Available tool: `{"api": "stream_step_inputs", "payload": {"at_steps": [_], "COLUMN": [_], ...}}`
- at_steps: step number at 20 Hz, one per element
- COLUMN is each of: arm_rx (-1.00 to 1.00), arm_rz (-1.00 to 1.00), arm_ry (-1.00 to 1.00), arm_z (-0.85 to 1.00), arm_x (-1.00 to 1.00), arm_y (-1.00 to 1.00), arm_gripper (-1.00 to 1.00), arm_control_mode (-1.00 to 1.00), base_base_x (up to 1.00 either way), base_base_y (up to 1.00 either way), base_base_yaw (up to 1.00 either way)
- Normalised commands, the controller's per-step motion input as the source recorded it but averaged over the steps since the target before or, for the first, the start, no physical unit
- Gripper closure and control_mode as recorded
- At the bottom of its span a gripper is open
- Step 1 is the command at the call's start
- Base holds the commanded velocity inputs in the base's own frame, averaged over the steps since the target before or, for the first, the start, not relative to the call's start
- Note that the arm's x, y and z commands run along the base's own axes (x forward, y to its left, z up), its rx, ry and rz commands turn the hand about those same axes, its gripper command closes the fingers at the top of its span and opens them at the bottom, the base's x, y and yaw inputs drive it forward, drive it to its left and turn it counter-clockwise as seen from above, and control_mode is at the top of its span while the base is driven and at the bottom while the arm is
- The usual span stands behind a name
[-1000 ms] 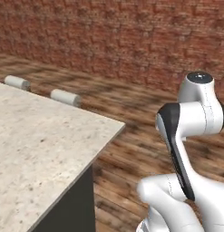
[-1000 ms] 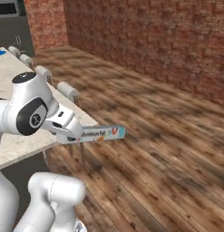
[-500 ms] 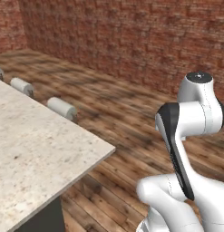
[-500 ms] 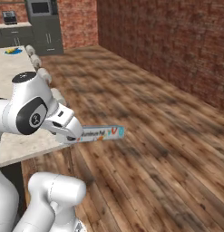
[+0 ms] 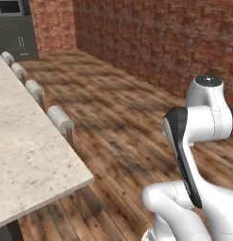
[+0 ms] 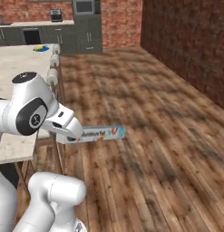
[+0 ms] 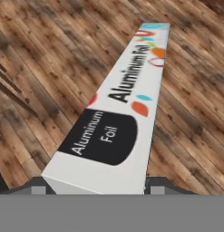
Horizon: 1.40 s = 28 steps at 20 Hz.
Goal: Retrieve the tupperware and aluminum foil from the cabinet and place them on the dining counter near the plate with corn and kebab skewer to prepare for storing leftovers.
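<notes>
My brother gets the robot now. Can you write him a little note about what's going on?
Gripper: shut on the foil, near end clamped, carton sticking out level over the wood floor.
Dining counter: close by on the robot's left, stools along its edge. Something colourful lies at its far end; too small to tell what.
Done: foil is out of the cabinet.
Left: set the foil by the plate; the tupperware's state is unknown.

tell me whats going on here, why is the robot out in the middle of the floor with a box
The robot arm holds the aluminum foil carton by one end in its gripper, the box sticking out level over the wooden floor. The dining counter with its white-cushioned stools lies just to the robot's left. The foil is not yet set down, and a colourful plate sits at the counter's far end.
</notes>
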Motion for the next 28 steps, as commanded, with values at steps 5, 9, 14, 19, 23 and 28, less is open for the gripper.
{"api": "stream_step_inputs", "payload": {"at_steps": [5, 9, 14, 19, 23, 28], "arm_rx": [0.0, 0.0, 0.0, 0.0, 0.0, 0.0], "arm_rz": [0.0, 0.0, 0.0, 0.0, 0.0, 0.0], "arm_ry": [0.0, 0.0, 0.0, 0.0, 0.0, 0.0], "arm_z": [0.0, 0.0, 0.0, 0.0, 0.0, 0.0], "arm_x": [0.0, 0.0, 0.0, 0.0, 0.0, 0.0], "arm_y": [0.0, 0.0, 0.0, 0.0, 0.0, 0.0], "arm_gripper": [1.0, 1.0, 1.0, 1.0, 1.0, 1.0], "arm_control_mode": [1.0, 1.0, 1.0, 1.0, 1.0, 1.0], "base_base_x": [0.94, 0.94, 0.94, 1.0, 1.0, 1.0], "base_base_y": [-0.82, -0.86, -0.88, -0.89, -0.94, -0.99], "base_base_yaw": [0.53, 0.51, 0.5, 0.48, 0.43, 0.37]}}
